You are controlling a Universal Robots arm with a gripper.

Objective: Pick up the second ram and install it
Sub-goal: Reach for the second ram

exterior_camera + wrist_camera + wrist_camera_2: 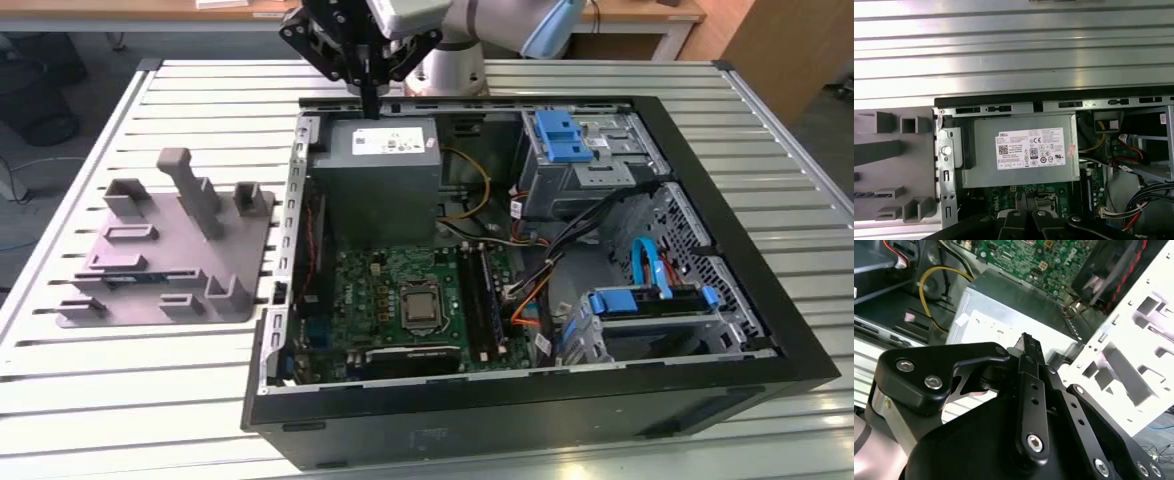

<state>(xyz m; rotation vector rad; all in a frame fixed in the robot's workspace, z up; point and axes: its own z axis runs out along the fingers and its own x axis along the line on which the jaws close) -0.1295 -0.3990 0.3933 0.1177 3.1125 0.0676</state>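
You see the jaws pressed together above the power supply (pixel 378 150). The ram (pixel 134 278) lies in the tray (pixel 240 240) on the bench (pixel 134 400), at the exterior view's left of the case (pixel 534 420), well apart from the jaws.

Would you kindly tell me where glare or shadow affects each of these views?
Exterior view: even light, with the computer case dimmer inside. First wrist view: the table slats glare almost white. Second wrist view: the grey tray is washed out, the black gripper dark.
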